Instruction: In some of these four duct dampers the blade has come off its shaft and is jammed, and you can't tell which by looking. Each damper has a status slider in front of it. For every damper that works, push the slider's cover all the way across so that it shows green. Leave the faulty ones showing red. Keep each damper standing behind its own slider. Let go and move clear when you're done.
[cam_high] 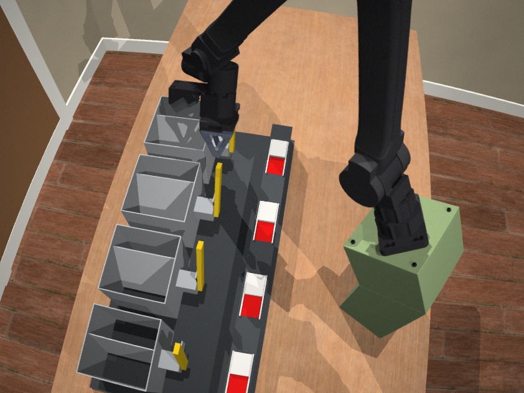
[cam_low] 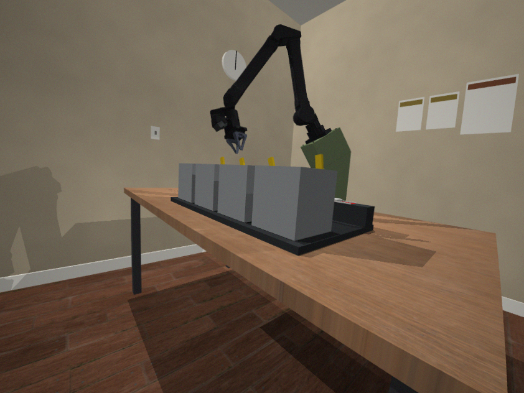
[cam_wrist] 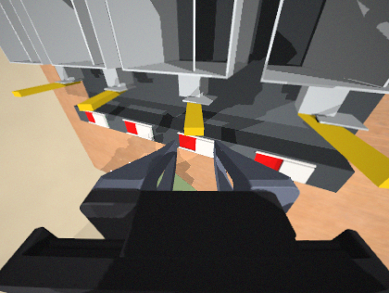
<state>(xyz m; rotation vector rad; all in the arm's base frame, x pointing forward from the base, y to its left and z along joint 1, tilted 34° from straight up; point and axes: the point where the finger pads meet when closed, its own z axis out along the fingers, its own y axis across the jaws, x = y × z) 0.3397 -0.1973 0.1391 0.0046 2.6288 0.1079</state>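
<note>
Above the dampers [cam_high: 162,194] [cam_low: 277,198] [cam_wrist: 153,42] near the bench's [cam_high: 338,76] [cam_low: 381,287] long edge, the jaws [cam_high: 216,154] [cam_low: 239,151] hang partly open, grasping nothing. Every slider [cam_high: 264,230] [cam_wrist: 187,142], on the dampers' inner side, shows red.
</note>
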